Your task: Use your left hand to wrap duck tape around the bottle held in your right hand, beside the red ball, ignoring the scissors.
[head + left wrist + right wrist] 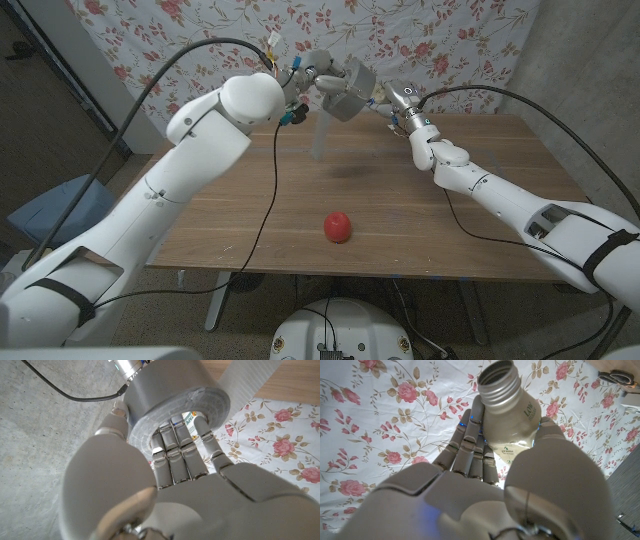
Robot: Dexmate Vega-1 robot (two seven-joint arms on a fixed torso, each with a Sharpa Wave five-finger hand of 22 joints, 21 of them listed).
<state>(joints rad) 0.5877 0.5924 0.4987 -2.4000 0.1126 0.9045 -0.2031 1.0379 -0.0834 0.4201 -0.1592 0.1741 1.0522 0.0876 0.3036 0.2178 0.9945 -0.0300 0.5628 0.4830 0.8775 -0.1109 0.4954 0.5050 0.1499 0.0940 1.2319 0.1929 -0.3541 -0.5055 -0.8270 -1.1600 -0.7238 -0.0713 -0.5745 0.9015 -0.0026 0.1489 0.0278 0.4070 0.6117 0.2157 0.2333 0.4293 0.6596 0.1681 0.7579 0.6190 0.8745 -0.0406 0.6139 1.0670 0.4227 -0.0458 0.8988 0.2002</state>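
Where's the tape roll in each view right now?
Head view: tape roll top centre, between the two wrists.
Left wrist view: tape roll ringed around the fingers of the left hand.
Right wrist view: not in it; right hand holds the bottle.
Shared landmark: floral cloth.

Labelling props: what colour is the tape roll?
Grey, silvery duct tape roll, clearest in the left wrist view, where the left robot hand holds it.

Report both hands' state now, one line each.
Left hand: holding the roll of duct tape, fingers through its core.
Right hand: holding the bottle, which has no cap on.
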